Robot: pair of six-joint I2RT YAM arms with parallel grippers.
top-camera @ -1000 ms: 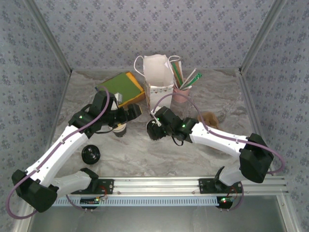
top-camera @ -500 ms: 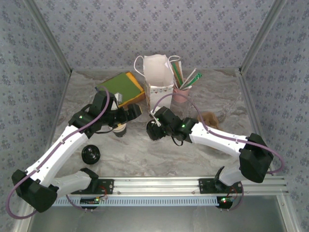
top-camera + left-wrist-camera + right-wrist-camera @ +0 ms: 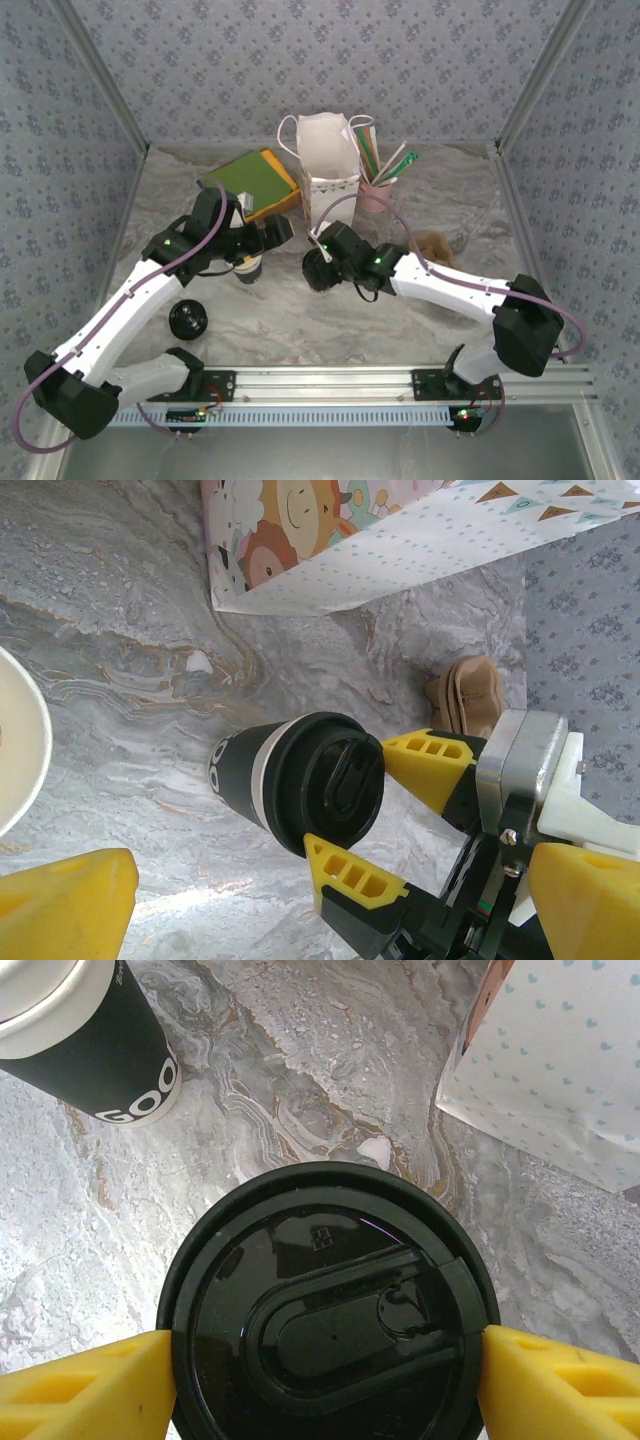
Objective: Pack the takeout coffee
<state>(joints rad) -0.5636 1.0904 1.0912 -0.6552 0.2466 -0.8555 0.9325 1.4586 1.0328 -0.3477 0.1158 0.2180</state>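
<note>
We note paper bag [image 3: 560,1070] just beyond takeout coffee [image 3: 300,1290], lidless cup [image 3: 248,268] near | right gripper [image 3: 327,1358] clamps the coffee's lid rim, arm stretched inward | left gripper [image 3: 262,245] agape by lidless cup.

The takeout coffee [image 3: 262,780] is a small dark paper cup with white print near its base and a pale band just under the rim; a round, glossy black plastic lid [image 3: 330,1330] with a raised oblong sip tab sits fully on it; the cup stands upright near the middle of the marbled table [image 3: 400,310], just in front of the patterned paper bag [image 3: 328,150]; the right gripper [image 3: 325,1360] clasps the lid's rim on both sides.
</note>
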